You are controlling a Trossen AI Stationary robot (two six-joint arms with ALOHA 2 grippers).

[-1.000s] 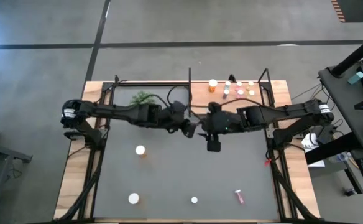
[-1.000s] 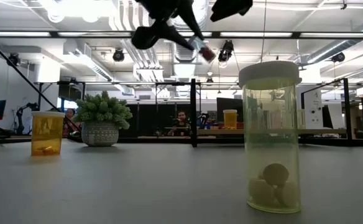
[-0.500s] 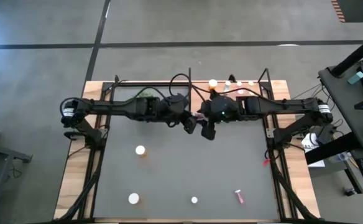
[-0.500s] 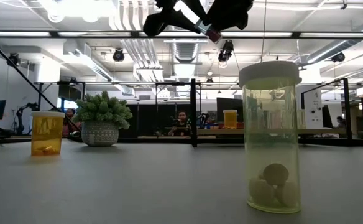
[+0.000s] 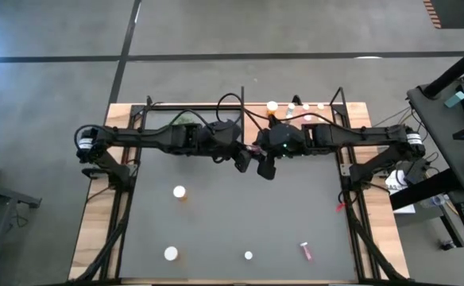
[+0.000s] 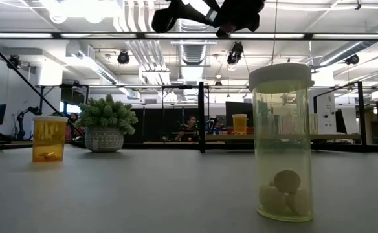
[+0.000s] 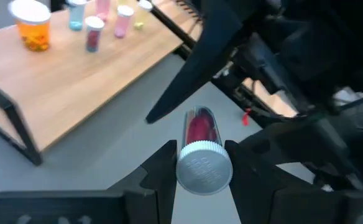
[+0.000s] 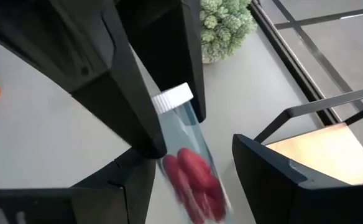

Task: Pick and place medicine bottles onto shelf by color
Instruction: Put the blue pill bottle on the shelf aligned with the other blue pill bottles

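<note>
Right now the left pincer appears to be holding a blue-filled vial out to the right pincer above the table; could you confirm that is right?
Not quite: the vial in the left pincer holds red contents, not blue, as the left wrist view shows. It is indeed held toward the right pincer, above the table.

- The right gripper [image 5: 265, 168] now sits closer to the shelf [image 5: 256, 119] than a second ago, up against the left gripper [image 5: 242, 161].
- The red vial [image 7: 201, 134] now lies between both grippers' fingers; who grips it seems unclear.
</note>
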